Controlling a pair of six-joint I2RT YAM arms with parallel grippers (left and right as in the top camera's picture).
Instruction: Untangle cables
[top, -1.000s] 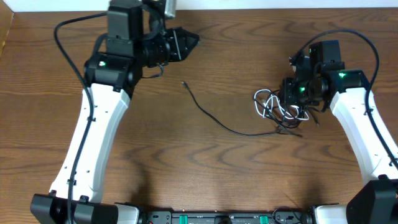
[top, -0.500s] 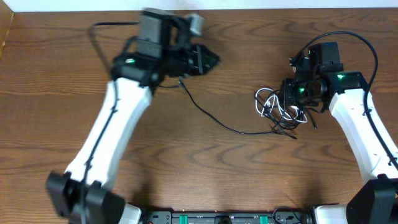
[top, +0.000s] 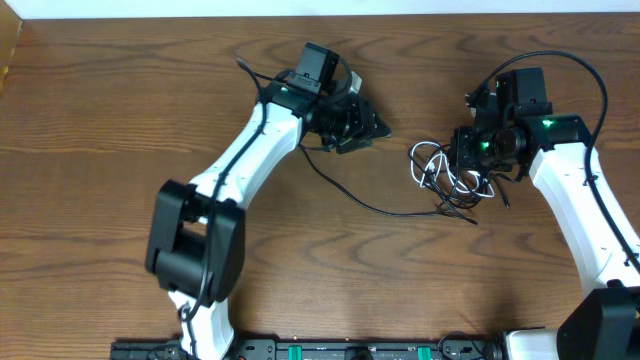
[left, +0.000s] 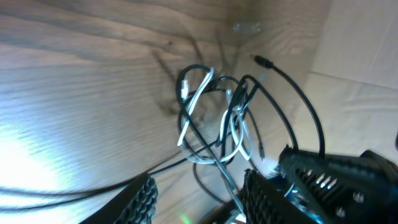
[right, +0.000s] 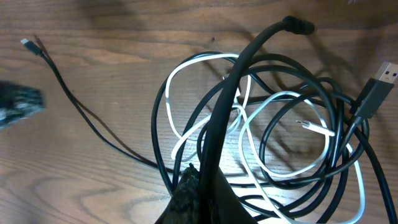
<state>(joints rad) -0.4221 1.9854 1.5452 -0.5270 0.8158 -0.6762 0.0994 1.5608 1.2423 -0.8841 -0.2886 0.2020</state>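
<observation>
Right pincer (right: 199, 186) clamps cables (right: 225, 93) (black strand); left pincer (left: 200, 188) gapes half open

Looking at a brown wood-grain table (top: 100, 150), meeting a white strip (top: 150, 6) along the far edge. Catching bright glare on the wood in both wrist views. Making out, blurred in the left wrist view, perhaps a pale panel (left: 364, 74) beyond the tabletop.

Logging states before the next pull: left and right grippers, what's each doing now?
Left gripper: open, holding nothing.
Right gripper: closed on a black cable.
</observation>
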